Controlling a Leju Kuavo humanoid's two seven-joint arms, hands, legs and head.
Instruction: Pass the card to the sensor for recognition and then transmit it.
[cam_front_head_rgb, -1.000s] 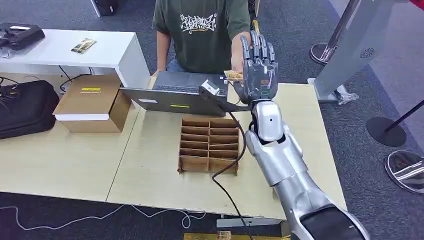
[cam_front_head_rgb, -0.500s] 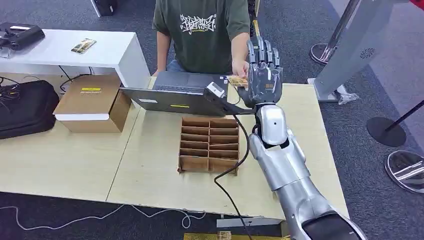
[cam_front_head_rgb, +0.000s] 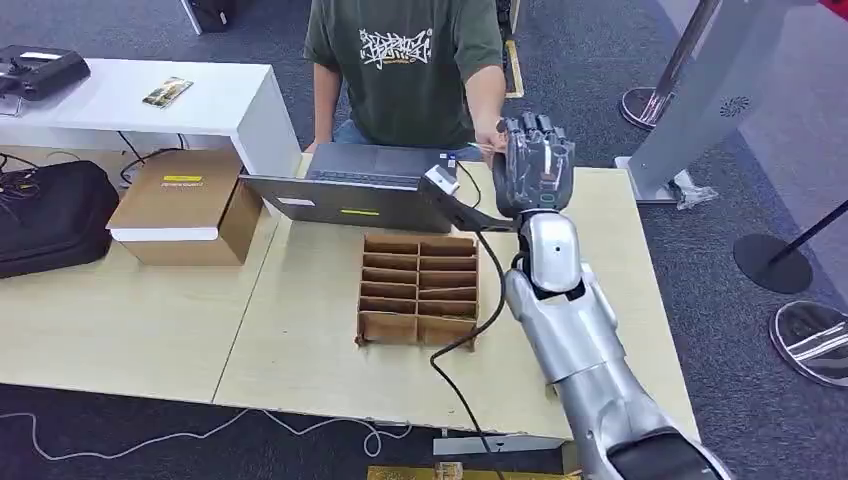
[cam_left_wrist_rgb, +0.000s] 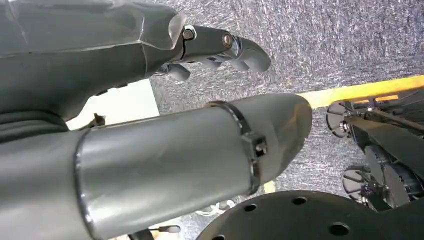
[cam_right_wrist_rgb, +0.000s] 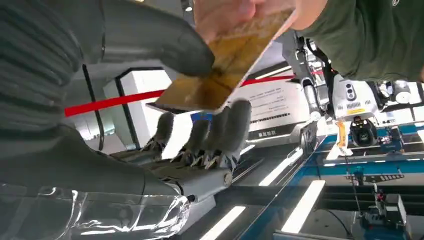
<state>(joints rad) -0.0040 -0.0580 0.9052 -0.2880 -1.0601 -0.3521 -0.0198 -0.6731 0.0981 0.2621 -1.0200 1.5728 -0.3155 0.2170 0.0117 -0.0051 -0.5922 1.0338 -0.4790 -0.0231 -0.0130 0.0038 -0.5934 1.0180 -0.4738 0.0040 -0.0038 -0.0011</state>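
One card (cam_right_wrist_rgb: 226, 65) here: the right hand (cam_front_head_rgb: 534, 168) is pinching it, thumb against fingers, while one person's hand (cam_right_wrist_rgb: 235, 11) is gripping the other end. The left hand (cam_left_wrist_rgb: 220, 47) is hanging empty, fingers open and nearly straight.

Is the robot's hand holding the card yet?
Yes. The right hand pinches the card between thumb and fingers, while the person's hand holds its other end.

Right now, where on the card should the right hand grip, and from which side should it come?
Grip the free end of the card, the end away from the person's fingers, which cover the other end. The card is thin and flat, so pinch its two faces: thumb on one, fingers on the other. The right hand should approach opposite the person, as it seems placed.
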